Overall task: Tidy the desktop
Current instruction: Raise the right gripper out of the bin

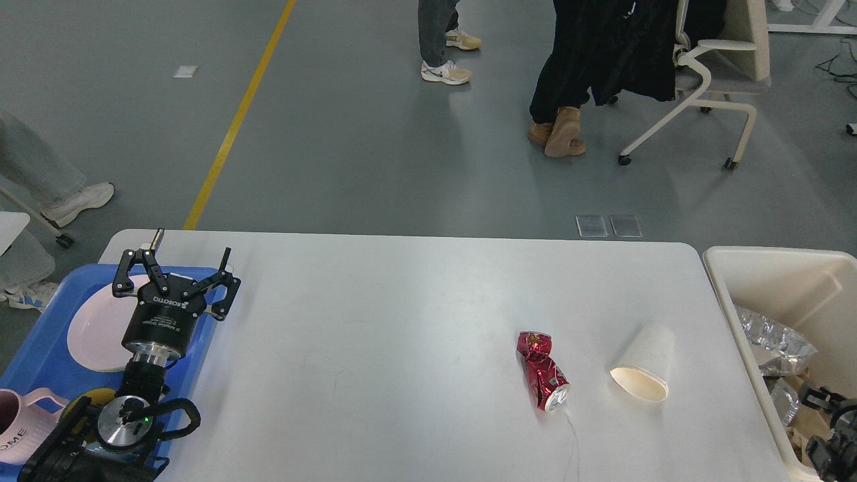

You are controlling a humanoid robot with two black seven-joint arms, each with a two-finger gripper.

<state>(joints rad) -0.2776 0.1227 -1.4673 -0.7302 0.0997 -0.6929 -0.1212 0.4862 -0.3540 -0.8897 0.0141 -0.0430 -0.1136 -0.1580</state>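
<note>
Hovering over the blue tray (pixel 40 335) at the counter's (pixel 402 321) left end, the left gripper (pixel 175 270) has its fingers spread wide, grasping nothing — a pink plate (pixel 94 331) lies beneath it and a pink mug (pixel 23 428) sits nearer the corner. On the white counter a crushed red can (pixel 542 371) lies just beside a tipped paper cup (pixel 644 365). At the lower right, over the cream bin (pixel 770 274), the right gripper (pixel 830 428) shows only partly — whether it is clenched I cannot tell
</note>
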